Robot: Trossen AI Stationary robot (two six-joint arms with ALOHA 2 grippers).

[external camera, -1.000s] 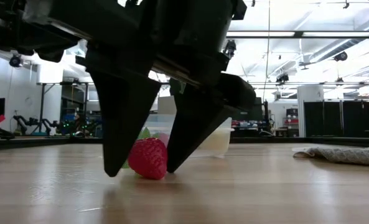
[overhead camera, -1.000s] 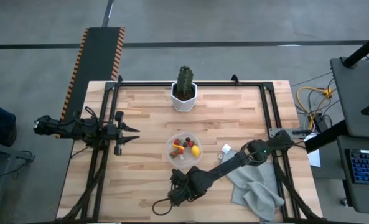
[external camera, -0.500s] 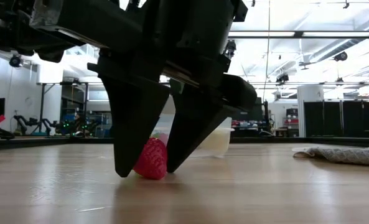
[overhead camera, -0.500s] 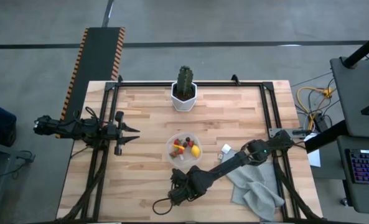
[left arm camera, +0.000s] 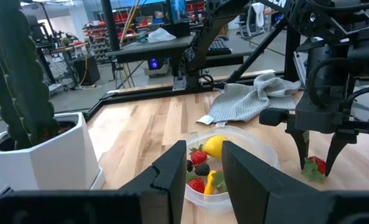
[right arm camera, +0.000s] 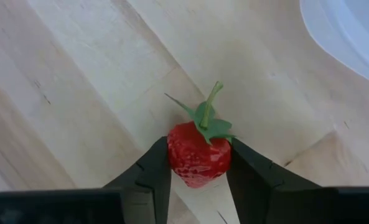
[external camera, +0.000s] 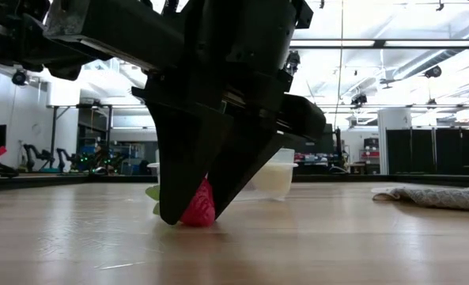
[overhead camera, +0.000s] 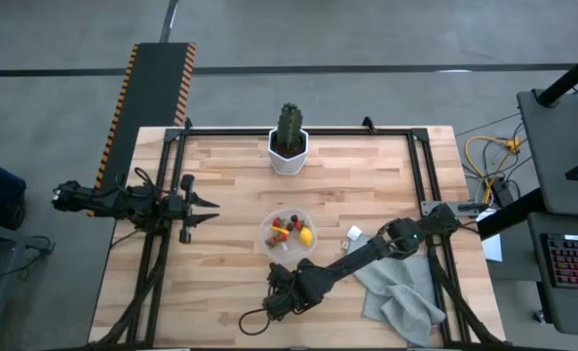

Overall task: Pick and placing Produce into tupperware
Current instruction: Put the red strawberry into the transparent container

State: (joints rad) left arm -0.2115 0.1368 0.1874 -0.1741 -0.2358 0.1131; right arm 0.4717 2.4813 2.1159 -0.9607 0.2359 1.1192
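A red strawberry (right arm camera: 198, 154) with a green stem lies on the wooden table, just in front of the clear round tupperware (overhead camera: 265, 234). My right gripper (right arm camera: 198, 180) stands over it and is shut on it; the low view shows the strawberry (external camera: 198, 210) between the fingertips. In the high view the right gripper (overhead camera: 281, 291) hides the berry. The tupperware (left arm camera: 259, 146) holds strawberries, a lemon, dark berries and a small orange piece. My left gripper (overhead camera: 209, 210) waits open at the table's left edge. My right gripper pinches the strawberry's red body (right arm camera: 179, 155) between its two fingers, one on each side. The fingers (external camera: 179, 170) come steeply from above, slanting down. The berry rests on the table, its green stem end (right arm camera: 209, 118) sticking out beyond the fingers.
A green cactus in a white hexagonal pot (overhead camera: 289, 154) stands at the far middle. A grey cloth (overhead camera: 401, 292) lies at the near right, under the right arm. A small white thing (overhead camera: 354, 234) lies right of the tupperware. Black rails (overhead camera: 420, 171) frame the table.
My right gripper has shut: its fingers have drawn in from both sides of the strawberry until they meet it. The arm has kept its place. The berry stays on the table, and green leaves now show beside the left-hand finger in the low view.
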